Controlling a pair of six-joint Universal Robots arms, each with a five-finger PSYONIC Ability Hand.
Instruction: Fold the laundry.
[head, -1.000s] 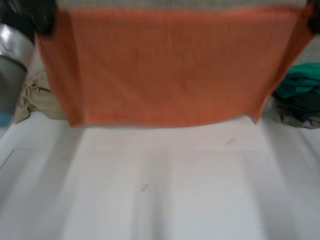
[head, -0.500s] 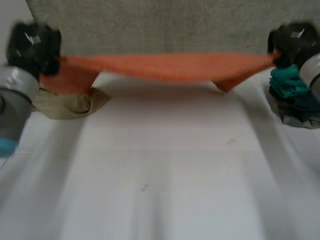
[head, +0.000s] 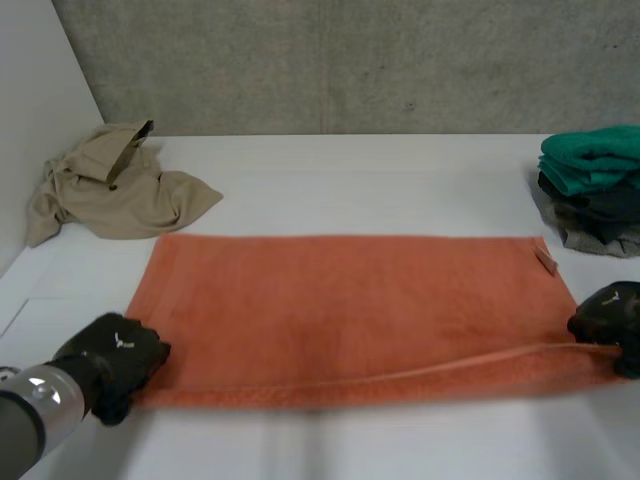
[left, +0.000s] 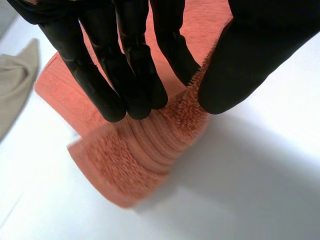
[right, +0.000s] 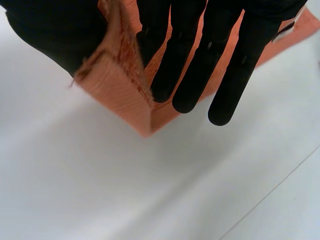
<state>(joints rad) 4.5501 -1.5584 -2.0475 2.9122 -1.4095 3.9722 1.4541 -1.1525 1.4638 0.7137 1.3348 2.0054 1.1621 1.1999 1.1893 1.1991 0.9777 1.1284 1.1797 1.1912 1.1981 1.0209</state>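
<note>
Where everything rests, table: white, with bare surface across the lower part of the frame.
Orange towel: airborne and stretched between the hands a second back, it now lies spread flat across the middle of the frame, long side running left to right. Only its near edge rides slightly up, toward the lower right.
Meaning: the spreading looks done. The fold itself is not yet started, and the near edge is likely the one to carry over.
Beige garment: crumpled at the upper left, just beyond the towel's far left corner and apart from it. It is unfolded and probably next in line.
Folded stack: nearest thing to a holder here — green piece on top, dark ones under it, at the right edge, close beside the towel.
Left hand: at the towel's lower-left corner. Its wrist view shows nearly straight fingers pressing the raised corner of cloth against the thumb.
Right hand: at the lower-right corner — the towel's edge stands up between thumb and fingers, so it is pinched there too.
Tag: small, at the towel's far right corner.
</note>
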